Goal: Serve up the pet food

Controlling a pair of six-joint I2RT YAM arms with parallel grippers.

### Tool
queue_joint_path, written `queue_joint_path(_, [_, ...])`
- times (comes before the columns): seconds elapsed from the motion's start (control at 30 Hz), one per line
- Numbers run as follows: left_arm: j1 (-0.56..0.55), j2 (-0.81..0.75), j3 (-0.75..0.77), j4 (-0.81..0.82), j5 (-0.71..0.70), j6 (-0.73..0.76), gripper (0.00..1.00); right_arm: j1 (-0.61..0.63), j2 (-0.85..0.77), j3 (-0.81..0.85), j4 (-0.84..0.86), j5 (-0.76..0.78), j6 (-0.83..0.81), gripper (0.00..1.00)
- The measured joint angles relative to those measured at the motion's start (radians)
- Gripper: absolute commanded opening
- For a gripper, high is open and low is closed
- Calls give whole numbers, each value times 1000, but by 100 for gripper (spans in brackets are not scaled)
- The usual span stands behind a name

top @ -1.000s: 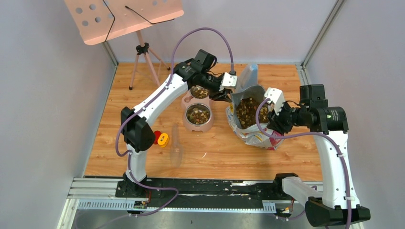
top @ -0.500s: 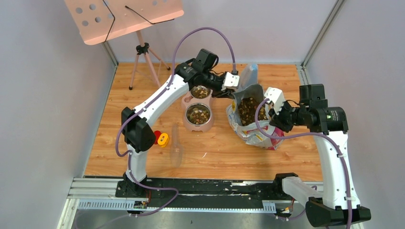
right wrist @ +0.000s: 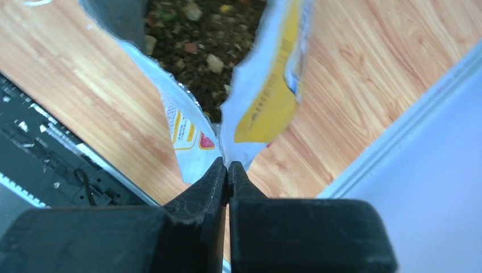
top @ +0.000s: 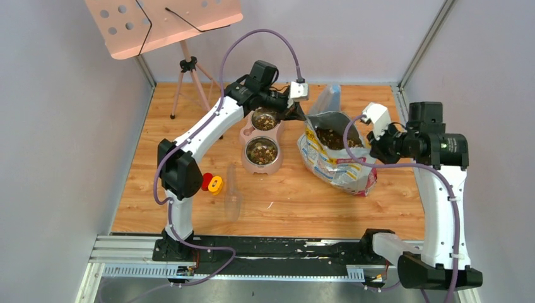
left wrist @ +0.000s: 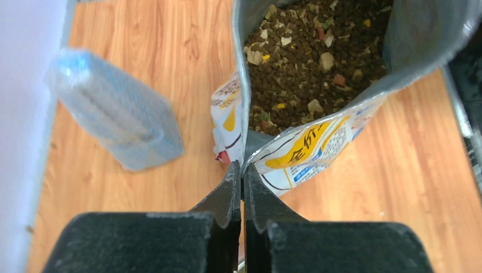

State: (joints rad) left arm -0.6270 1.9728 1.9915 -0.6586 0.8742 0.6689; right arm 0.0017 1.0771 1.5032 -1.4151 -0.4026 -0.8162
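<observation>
The pet food (top: 332, 137) is a brown grainy heap inside the open printed bag (top: 337, 165); it shows close up in the left wrist view (left wrist: 310, 57) and the right wrist view (right wrist: 196, 40). My left gripper (top: 301, 115) is shut on the bag's left rim (left wrist: 244, 156). My right gripper (top: 366, 140) is shut on the bag's right rim (right wrist: 230, 153). The bag is held upright between them. A pink double bowl (top: 248, 165) left of the bag holds kibble in both cups.
A clear scoop (top: 232, 192) lies in front of the bowl. A red-and-yellow toy (top: 212, 183) sits by the left arm. A bluish clear packet (top: 329, 98) stands behind the bag. A pink music stand (top: 164, 22) is at the back left.
Both grippers have lifted and pulled apart, the left back, the right toward the right. The bag is pulled straighter, with its front less crumpled.
</observation>
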Motion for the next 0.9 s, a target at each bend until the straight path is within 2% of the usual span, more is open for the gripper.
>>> queue_joint_path(0.1, [44,0,0,11,8,-127,0,-132,48,79,-23,-31,-24,0])
queue_joint_path(0.2, [73,0,0,13,43,-238,0,-288,114,164,-29,-129,-61,0])
queue_joint_path(0.37, [61,0,28,-11,82,-370,0,-473,206,300,-106,-276,-117,0])
queue_joint_path(0.47, [57,0,39,-50,90,-430,0,-581,249,444,-76,-319,-163,0])
queue_joint_path(0.57, [68,-2,80,-101,73,-468,0,-627,249,517,-60,-372,-223,0])
queue_joint_path(0.67, [92,-3,98,-133,38,-499,0,-624,218,461,-63,-431,-254,0])
queue_joint_path(0.7, [100,-6,94,-135,28,-517,0,-623,204,418,-72,-462,-261,12])
queue_joint_path(0.77, [107,-29,47,-114,16,-551,0,-601,195,363,-91,-506,-262,41])
queue_joint_path(0.83, [111,-65,-13,-98,3,-578,0,-550,189,319,-94,-532,-234,57])
queue_joint_path(0.9, [101,-95,-43,-94,-21,-597,0,-435,163,256,-61,-531,-181,67])
